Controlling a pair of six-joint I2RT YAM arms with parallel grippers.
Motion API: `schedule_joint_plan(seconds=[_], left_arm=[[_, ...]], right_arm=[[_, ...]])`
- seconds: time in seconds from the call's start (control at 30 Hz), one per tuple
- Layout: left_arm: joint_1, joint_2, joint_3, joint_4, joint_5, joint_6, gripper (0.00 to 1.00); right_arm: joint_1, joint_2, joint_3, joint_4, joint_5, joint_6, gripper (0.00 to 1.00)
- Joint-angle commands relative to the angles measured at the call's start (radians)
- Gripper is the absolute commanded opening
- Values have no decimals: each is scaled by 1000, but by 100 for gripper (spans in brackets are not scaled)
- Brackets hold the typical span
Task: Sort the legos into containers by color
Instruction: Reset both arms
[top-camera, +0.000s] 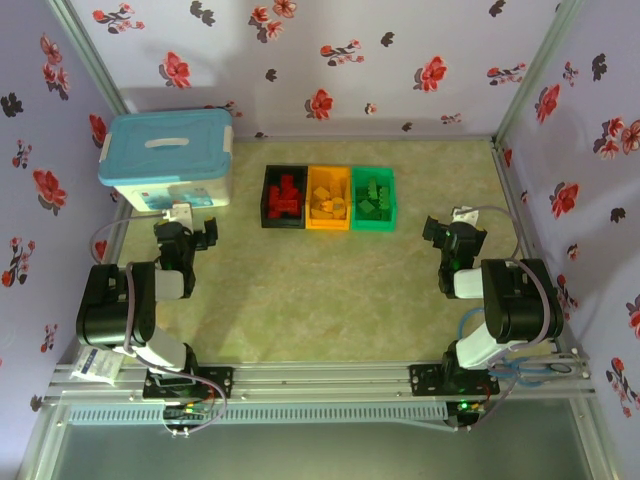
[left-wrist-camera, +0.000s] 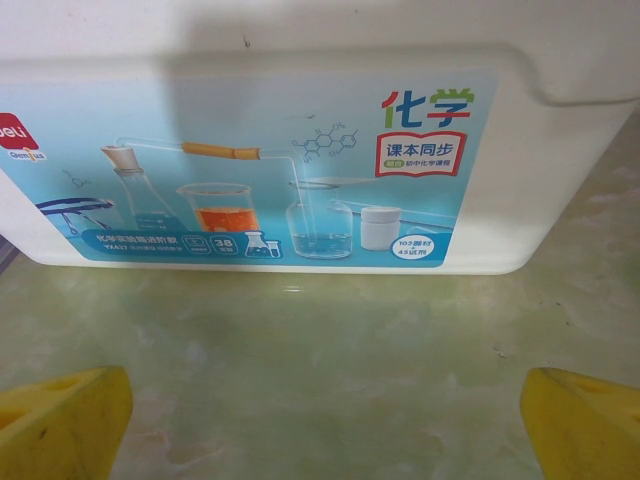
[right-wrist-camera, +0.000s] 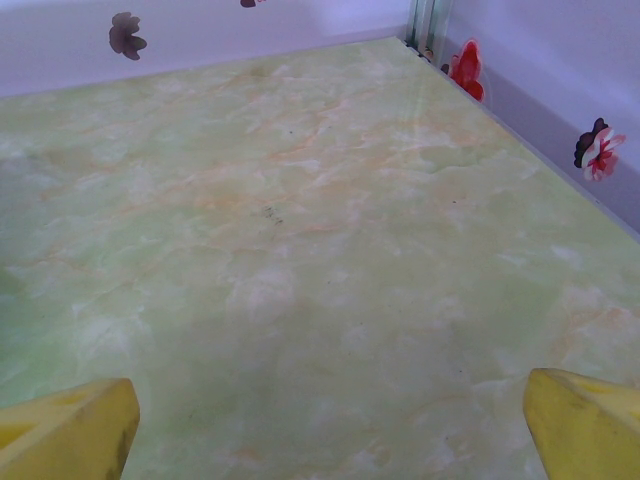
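Three containers stand side by side at the back middle of the table. The black bin holds red legos, the orange-yellow bin holds orange legos, and the green bin holds green legos. My left gripper hovers well left of the bins, open and holding nothing, facing the white box. In the left wrist view its yellow fingertips stand wide apart over bare table. My right gripper is right of the green bin, open, with only table between its fingertips.
A large white storage box with a light-blue lid sits at the back left, close in front of the left gripper, its printed label facing the left wrist camera. Flowered walls enclose the table on three sides.
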Motion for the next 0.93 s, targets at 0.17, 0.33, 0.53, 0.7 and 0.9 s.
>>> schedule_joint_plan(seconds=[0.17, 0.33, 0.53, 0.7, 0.9], left_arm=[[-3, -13, -1, -11, 11, -7, 100], [-3, -13, 0, -11, 11, -8, 100], [-4, -13, -1, -12, 11, -8, 100], [-2, -13, 1, -14, 12, -8, 100], [-4, -13, 1, -13, 14, -8, 100]], right_arm=[[2, -12, 4, 6, -2, 23, 99], [2, -12, 4, 6, -3, 22, 99], [2, -11, 4, 6, -2, 23, 99], [2, -11, 4, 6, -2, 24, 99], [2, -7, 10, -1, -2, 24, 99]])
